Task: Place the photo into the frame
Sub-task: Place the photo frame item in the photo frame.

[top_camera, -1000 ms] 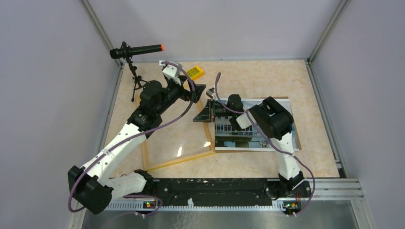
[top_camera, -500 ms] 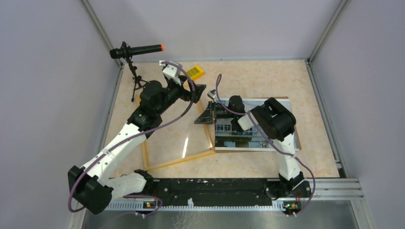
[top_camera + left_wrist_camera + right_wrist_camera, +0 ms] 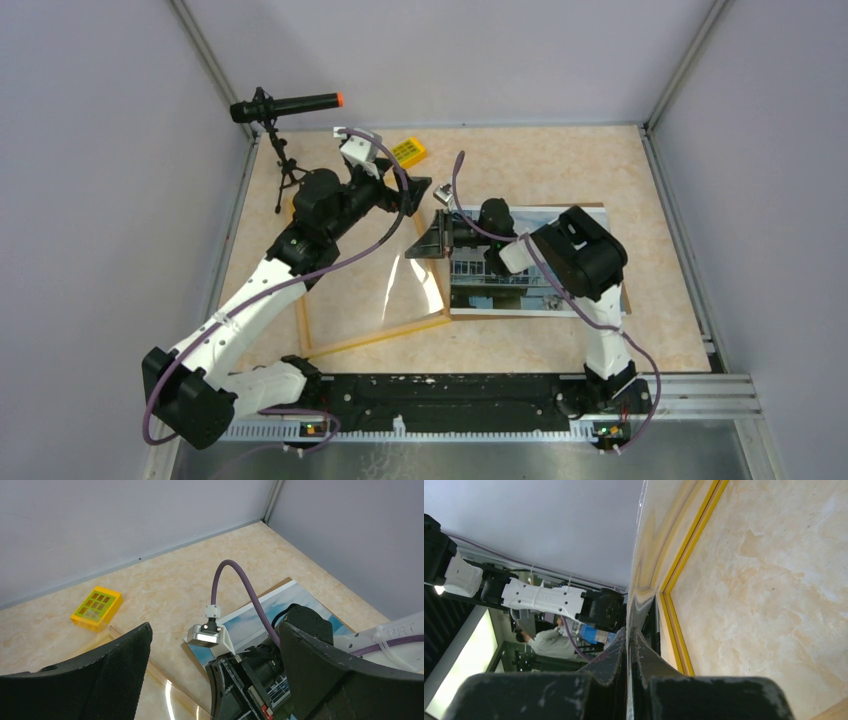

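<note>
photo (image 3: 500, 296) lay flat and face up on the tabletop (image 3: 520, 170), just right of the right jaws and partly under that arm, well apart from the left jaws. it was not yet inside the frame (image 3: 376, 335).

furthest left of both pairs of jaws stood a microphone on a tripod (image 3: 285, 105), out of the work. the frame rested on the tabletop below the left jaws, its right rail running just beside the photo's left edge. a small yellow block (image 3: 407, 152) sat just beyond the left jaws, apart from the frame.

the left jaws were released, spread wide and grasping nothing. they hovered over the frame's far right corner, probably ready to steady what the other arm carried.

the right jaws were clenched on the edge of a clear pane (image 3: 400, 290). the wrist view showed the fingers pressed together on the thin sheet. glare suggested the pane was tilted up from the frame on the side of the right jaws. i judged it was held this way to open the frame's bed for the print.
</note>
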{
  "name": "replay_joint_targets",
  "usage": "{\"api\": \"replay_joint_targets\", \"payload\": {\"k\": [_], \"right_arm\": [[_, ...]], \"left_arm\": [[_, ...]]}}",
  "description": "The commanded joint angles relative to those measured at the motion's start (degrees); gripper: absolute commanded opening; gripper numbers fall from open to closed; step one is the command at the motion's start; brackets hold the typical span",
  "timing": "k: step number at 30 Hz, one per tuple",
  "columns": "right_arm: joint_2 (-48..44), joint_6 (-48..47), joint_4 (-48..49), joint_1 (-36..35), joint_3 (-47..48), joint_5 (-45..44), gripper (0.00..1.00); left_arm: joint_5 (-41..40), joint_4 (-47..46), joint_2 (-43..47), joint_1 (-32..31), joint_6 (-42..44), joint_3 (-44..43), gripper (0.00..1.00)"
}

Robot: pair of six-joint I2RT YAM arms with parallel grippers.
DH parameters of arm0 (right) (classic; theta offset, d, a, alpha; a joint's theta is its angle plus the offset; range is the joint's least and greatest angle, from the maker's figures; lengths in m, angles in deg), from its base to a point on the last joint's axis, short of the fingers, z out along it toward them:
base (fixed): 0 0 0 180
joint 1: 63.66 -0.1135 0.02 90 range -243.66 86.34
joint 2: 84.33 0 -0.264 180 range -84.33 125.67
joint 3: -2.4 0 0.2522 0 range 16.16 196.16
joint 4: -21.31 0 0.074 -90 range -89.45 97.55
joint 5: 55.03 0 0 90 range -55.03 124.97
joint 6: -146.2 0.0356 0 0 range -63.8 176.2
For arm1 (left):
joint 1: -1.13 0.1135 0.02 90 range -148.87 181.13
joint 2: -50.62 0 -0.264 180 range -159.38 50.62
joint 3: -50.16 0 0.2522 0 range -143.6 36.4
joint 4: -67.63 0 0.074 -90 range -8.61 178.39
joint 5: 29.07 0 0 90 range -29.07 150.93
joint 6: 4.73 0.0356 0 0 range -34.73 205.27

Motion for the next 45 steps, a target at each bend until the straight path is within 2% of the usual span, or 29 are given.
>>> {"api": "replay_joint_targets", "payload": {"k": [1,9,15,20,45], "right_arm": [[-1.7,-2.2,3.0,-1.7,2.8,0.8,0.0],[2.1,-1.9,2.7,-1.7,5.8,1.0,0.0],[1.7,-2.7,1.6,-1.7,6.4,1.7,0.0],[1.4,-5.8,-2.9,-1.6,7.1,1.7,0.0],[5.3,-5.9,-3.2,0.7,8.6,-0.8,0.0]], "left_arm": [[0.6,-1.6,0.5,-0.2,-0.1,-1.0,0.99],[0.7,-1.6,0.6,-0.1,-0.1,-1.0,0.99],[0.7,-1.6,0.7,-0.1,0.0,-1.0,0.99],[0.9,-1.6,0.7,-0.2,-0.1,-1.1,0.99],[1.0,-1.6,0.2,-0.1,-0.2,-1.0,0.99]]}}
